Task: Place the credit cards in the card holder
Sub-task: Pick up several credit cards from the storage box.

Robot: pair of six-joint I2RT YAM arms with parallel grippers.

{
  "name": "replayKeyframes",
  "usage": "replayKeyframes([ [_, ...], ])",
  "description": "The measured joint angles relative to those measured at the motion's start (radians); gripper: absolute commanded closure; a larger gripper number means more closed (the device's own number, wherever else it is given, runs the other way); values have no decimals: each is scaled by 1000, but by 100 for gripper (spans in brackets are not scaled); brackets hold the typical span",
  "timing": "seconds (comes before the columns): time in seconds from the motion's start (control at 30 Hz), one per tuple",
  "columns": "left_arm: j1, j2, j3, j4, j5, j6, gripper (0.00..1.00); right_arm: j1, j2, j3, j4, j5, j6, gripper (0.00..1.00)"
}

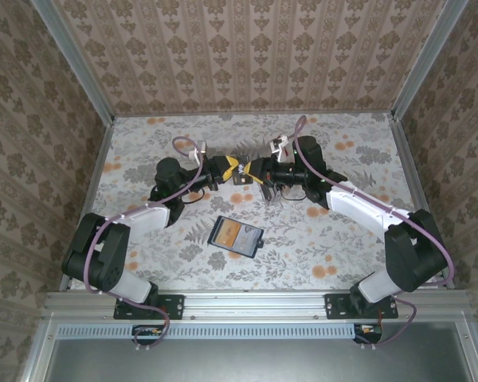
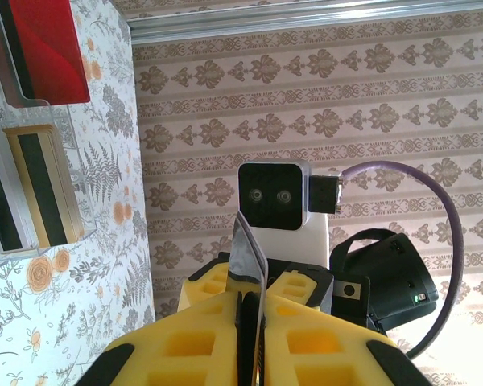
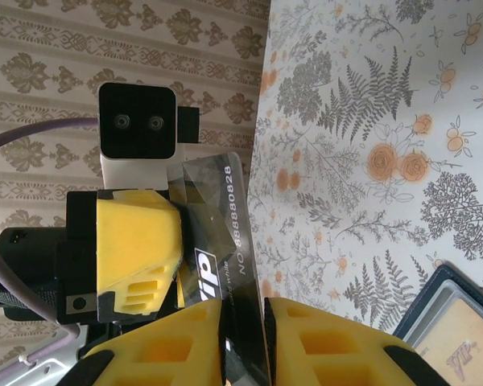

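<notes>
A dark credit card [image 3: 225, 217] printed "VIP NO 88880828" hangs in the air above mid-table [image 1: 243, 177]. My left gripper [image 2: 251, 301] is shut on it, and the card [image 2: 249, 249] shows edge-on between its yellow fingers. My right gripper [image 3: 243, 310] faces the left one [image 1: 228, 169], fingers on either side of the same card, narrowly open with the card slanting through the gap. The navy card holder [image 1: 217, 231] lies open on the table nearer the arm bases, with a tan-orange card [image 1: 237, 235] in it. In the right wrist view the holder [image 3: 435, 296] is at the lower right.
A clear slotted rack [image 2: 68, 112] stands on the table just beside the grippers, holding a red card [image 2: 40, 48] and a dark, tan-edged card [image 2: 34, 189]. Patterned walls close in the back and both sides. The floral tabletop [image 1: 342, 239] lies bare around the holder.
</notes>
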Motion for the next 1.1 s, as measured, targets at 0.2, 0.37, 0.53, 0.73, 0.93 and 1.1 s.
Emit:
replayKeyframes([
  [0.2,0,0,0,2,0,-2,89,0,-9,-5,0,20,4,82],
  [0.37,0,0,-2,2,0,-2,88,0,-13,-13,5,29,16,81],
  [0.53,0,1,-2,4,-1,-6,85,0,-13,-14,4,40,23,80],
  [0.73,0,1,-2,15,-3,-16,80,-1,-13,-18,-8,56,22,80],
  [0.93,1,5,-2,27,-11,-24,81,-7,-13,-19,-15,72,23,82],
  [1.1,1,16,-6,28,-22,-31,88,-8,-14,-23,-14,76,26,87],
])
